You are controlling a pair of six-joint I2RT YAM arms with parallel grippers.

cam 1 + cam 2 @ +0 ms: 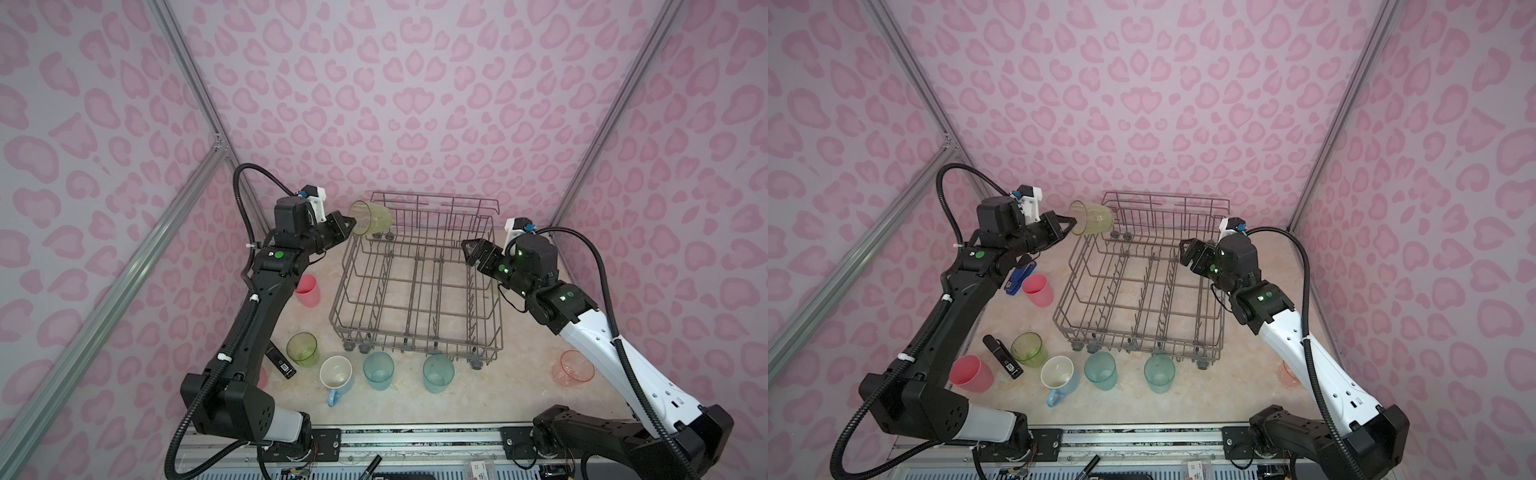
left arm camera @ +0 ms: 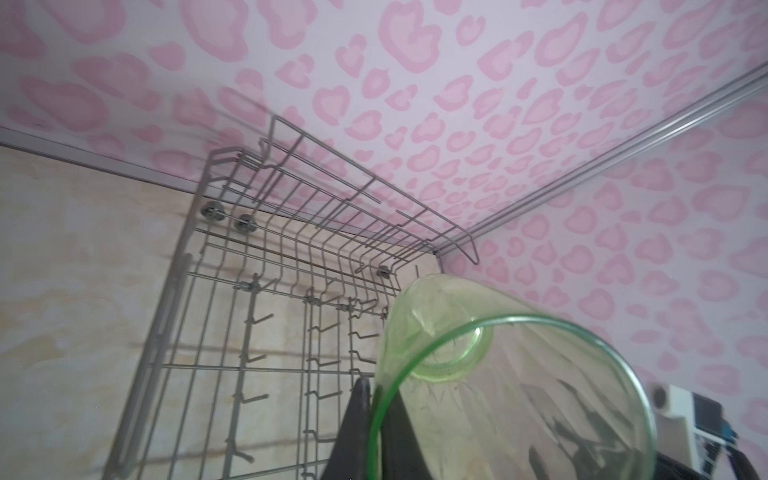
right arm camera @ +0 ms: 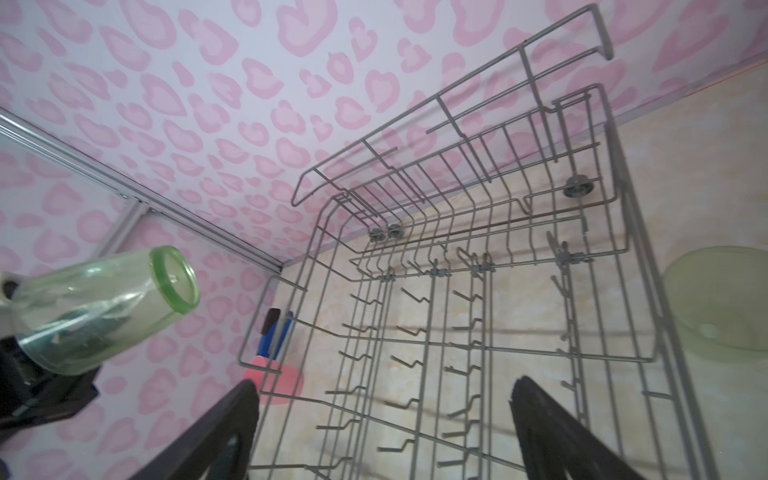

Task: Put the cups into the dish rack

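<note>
Over the far left corner of the dish rack [image 1: 414, 291], upper middle of the frame in both top views, my left pincer [image 1: 352, 227] is clamped tight on the rim of a yellow-green tumbler [image 1: 372, 218]. My left wrist view shows one finger inside the mouth and one outside. The tumbler lies on its side in the air, with its base pointing over the rack and its mouth toward my wrist. I cannot tell whether it touches the top wire.

At the rack's right side, my right pincer [image 1: 467, 252] hangs over the wall with its jaws spread wide and nothing between them.

The other cups stand on the table [image 1: 498, 386]. Along the rack's near edge, low in the frame, are a teal tumbler [image 1: 378, 370] and its teal twin [image 1: 438, 372]. Left of them is the light-blue mug [image 1: 336, 376], then a second yellow-green tumbler [image 1: 302, 349]. A pink tumbler [image 1: 307, 290] stands just left of the rack, with a blue stapler [image 1: 1019, 275] beside it. Another pink cup [image 1: 971, 373] sits at lower left beside my left arm. A salmon tumbler [image 1: 575, 368] stands at lower right, next to my right arm.
</note>
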